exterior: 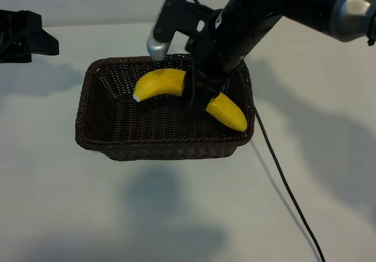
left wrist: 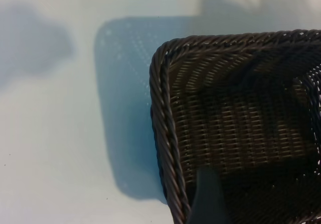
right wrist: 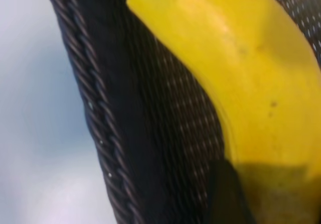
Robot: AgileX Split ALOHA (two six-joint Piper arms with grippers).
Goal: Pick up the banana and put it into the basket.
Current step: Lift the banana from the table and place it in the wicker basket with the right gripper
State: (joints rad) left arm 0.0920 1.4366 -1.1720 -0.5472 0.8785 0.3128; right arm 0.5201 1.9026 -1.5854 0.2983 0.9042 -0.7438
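Observation:
The yellow banana hangs just above the inside of the dark-brown wicker basket, its right end just short of the basket's right rim. My right gripper reaches down into the basket and is shut on the banana's middle. In the right wrist view the banana fills the frame beside the basket's wall, with one dark finger against it. My left gripper is parked at the far left, away from the banana. Its wrist view shows a corner of the basket and one fingertip, holding nothing.
A black cable trails from the right arm across the white table toward the front right. The basket stands mid-table, with bare white surface on every side of it.

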